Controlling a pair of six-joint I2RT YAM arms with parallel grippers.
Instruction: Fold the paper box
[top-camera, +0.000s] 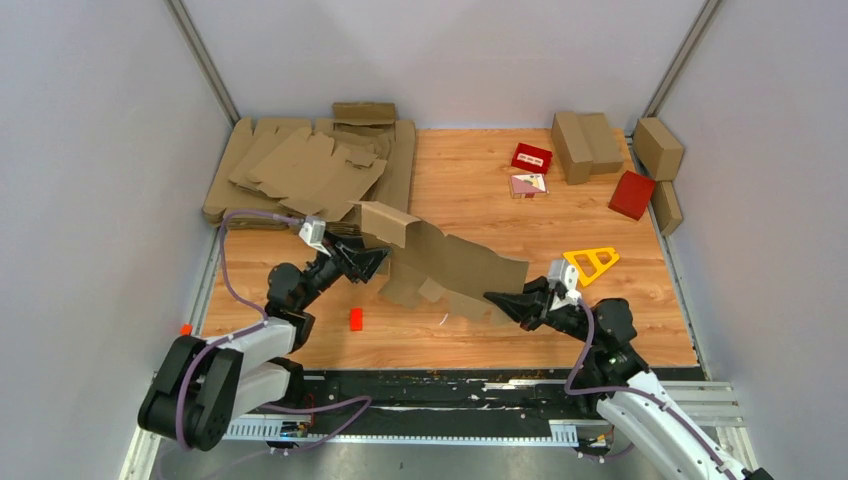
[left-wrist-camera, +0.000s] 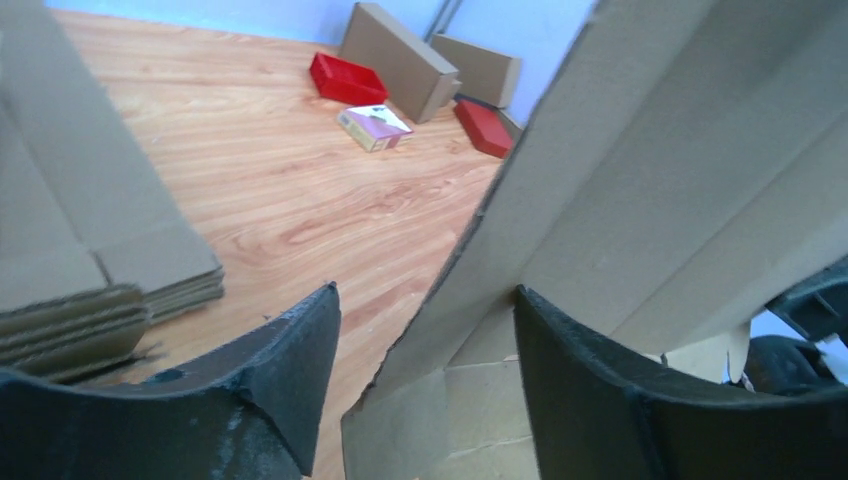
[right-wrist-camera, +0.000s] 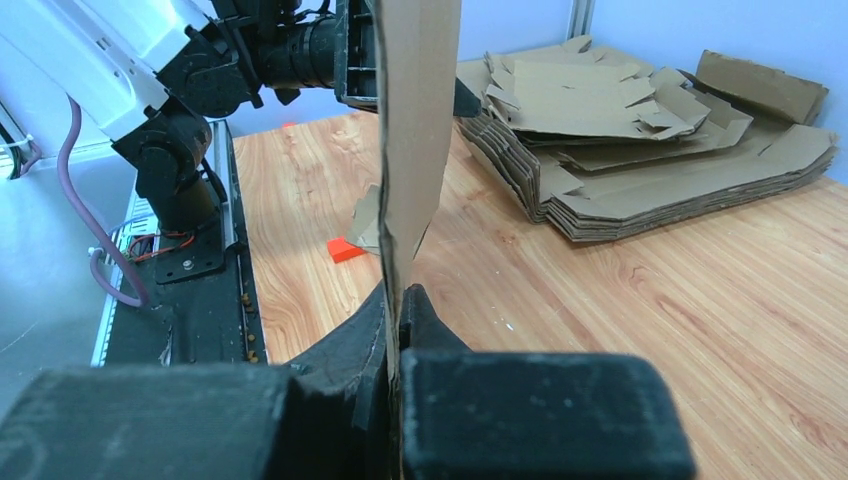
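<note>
The paper box (top-camera: 450, 262) is a flat brown cut-out sheet with flaps, held up off the table at its middle and tilted. My right gripper (top-camera: 492, 297) is shut on the sheet's right edge; in the right wrist view the cardboard (right-wrist-camera: 415, 120) rises edge-on from between the closed fingers of that gripper (right-wrist-camera: 398, 295). My left gripper (top-camera: 375, 262) is at the sheet's left end. In the left wrist view this gripper (left-wrist-camera: 425, 292) stands open with a corner of the sheet (left-wrist-camera: 640, 180) between its fingers, a gap showing on the left side.
A stack of flat cardboard sheets (top-camera: 310, 170) lies at the back left. Folded brown cartons (top-camera: 585, 145), red boxes (top-camera: 531, 157) (top-camera: 631, 194) and a small pink box (top-camera: 528, 184) sit at the back right. A yellow triangular frame (top-camera: 591, 263) and a small orange block (top-camera: 356, 318) lie nearby.
</note>
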